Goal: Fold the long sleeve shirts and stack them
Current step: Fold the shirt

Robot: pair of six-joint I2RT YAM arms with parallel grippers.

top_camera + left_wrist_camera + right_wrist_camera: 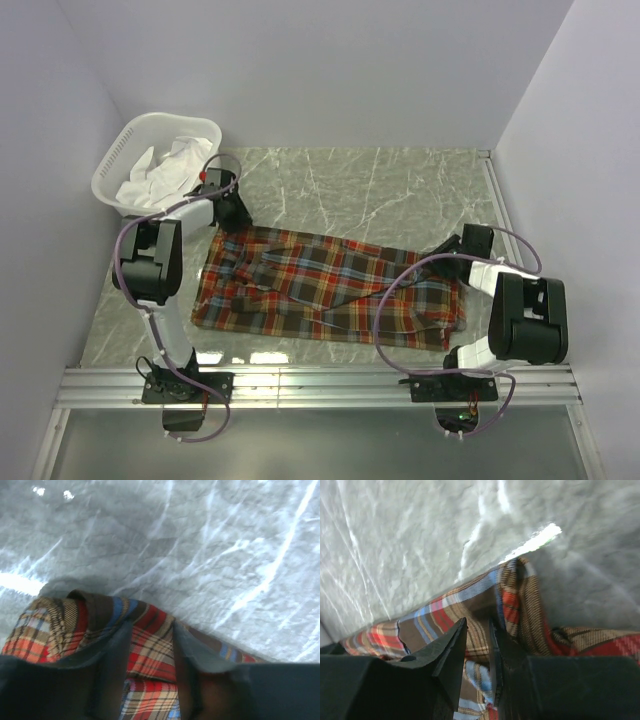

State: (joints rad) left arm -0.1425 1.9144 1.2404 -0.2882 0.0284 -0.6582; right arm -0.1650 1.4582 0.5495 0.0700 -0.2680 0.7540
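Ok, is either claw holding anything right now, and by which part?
Right claw is part open over the plaid shirt at its far right edge. Left claw straddles the far left edge; whether it grips cannot be told.

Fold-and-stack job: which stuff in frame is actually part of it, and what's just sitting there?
Job:
plaid shirt, spread out between the arms
left fingers and right fingers, at its far corners

Lying about:
white basket, far left
white cloth heaped in it; can't tell what garments
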